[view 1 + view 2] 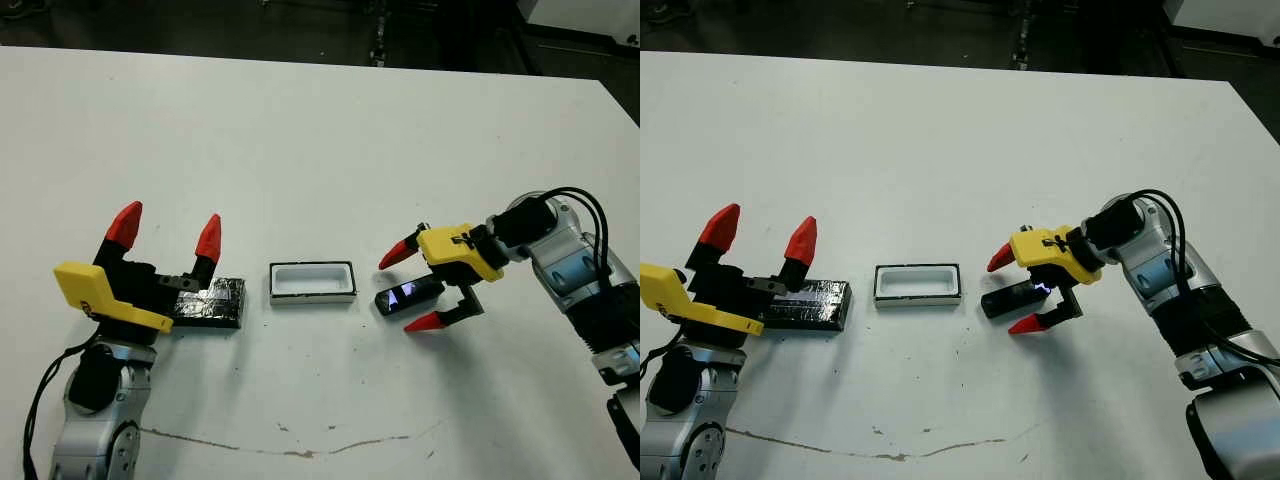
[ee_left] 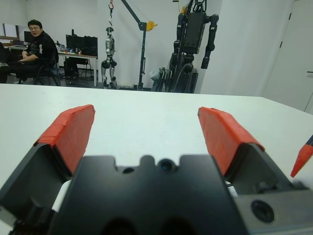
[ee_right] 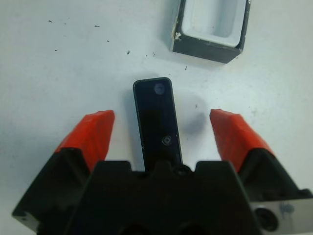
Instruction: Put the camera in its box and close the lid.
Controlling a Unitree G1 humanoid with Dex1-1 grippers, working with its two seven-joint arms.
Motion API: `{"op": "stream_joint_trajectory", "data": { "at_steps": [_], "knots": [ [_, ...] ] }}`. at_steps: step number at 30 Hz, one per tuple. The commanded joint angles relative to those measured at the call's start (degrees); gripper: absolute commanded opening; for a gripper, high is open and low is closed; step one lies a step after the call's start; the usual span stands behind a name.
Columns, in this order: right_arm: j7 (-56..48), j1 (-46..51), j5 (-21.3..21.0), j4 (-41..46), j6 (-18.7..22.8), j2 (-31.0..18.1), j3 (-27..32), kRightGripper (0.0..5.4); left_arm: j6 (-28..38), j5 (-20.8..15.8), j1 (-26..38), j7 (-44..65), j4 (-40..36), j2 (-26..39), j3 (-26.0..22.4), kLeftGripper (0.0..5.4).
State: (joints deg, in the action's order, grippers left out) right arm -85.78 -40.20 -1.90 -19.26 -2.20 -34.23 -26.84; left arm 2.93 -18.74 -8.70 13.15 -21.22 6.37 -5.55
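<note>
1. Both claws are spread wide and grasp nothing. Of the two, the right gripper point(image 1: 412, 291) with its yellow bracket reaches in from the robot's right, its red-tipped fingers point(image 3: 233, 133) standing on either side of the camera without touching it.
2. Over on the robot's left, the left gripper point(image 1: 167, 232) points its two red tips away from the robot with a clear gap between them; its black body sits over the near end of the lid.
3. Under everything spreads the broad white table point(image 1: 300, 130), flat and matte, with a thin brownish scratch running along its near part.
4. Beyond the table, the left wrist view shows a seated person in dark clothing point(image 2: 35, 46) at a desk, and idle humanoid robots point(image 2: 194, 44) hanging on stands.
5. Next in size comes the lid point(image 1: 212, 302), a flat black rectangle with a shiny, crinkly top, lying on the table just left of the box.
6. Between lid and camera sits the box point(image 1: 312, 283), a small shallow rectangular tray, white inside with dark sides, open and empty.
7. Smallest is the camera point(image 1: 408, 297), a slim black bar with a glossy bluish face, lying flat on the table just right of the box, apart from it, one end pointing toward it.
</note>
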Motion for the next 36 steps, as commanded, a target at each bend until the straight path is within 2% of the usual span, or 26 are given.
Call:
{"op": "stream_joint_trajectory", "data": {
  "at_steps": [1,7,18,30,32,34,36],
  "knots": [
    [1.1,1.5,-0.6,0.0,-1.3,-0.6,0.5,4.41,0.0,0.3,-0.4,0.1,0.2,0.0,0.0,5.40],
    [2.1,2.1,-0.9,1.4,-0.7,-0.9,1.1,3.45,-0.1,0.2,-0.4,0.0,0.3,-0.1,-0.1,5.40],
    [0.8,1.4,0.9,-1.3,-1.1,-0.2,1.7,1.69,0.0,0.6,-0.5,-0.1,0.4,0.0,0.0,5.40],
    [0.4,0.2,1.1,-2.5,2.1,0.1,2.3,1.66,-0.3,0.4,-0.6,-0.5,0.1,-0.5,0.1,5.40],
    [0.9,-0.6,0.7,-2.4,4.6,0.0,2.5,1.66,-0.2,0.9,-0.6,-0.6,0.2,-0.4,0.1,5.40],
    [1.6,-2.0,1.2,-2.4,10.0,0.3,3.3,1.66,0.1,0.6,-0.5,-0.3,0.5,-0.4,0.0,5.40],
    [1.7,-3.3,2.7,-3.2,13.4,1.0,4.9,1.66,0.2,0.7,-0.5,-0.3,0.6,-0.3,0.0,5.40]
  ]
}}
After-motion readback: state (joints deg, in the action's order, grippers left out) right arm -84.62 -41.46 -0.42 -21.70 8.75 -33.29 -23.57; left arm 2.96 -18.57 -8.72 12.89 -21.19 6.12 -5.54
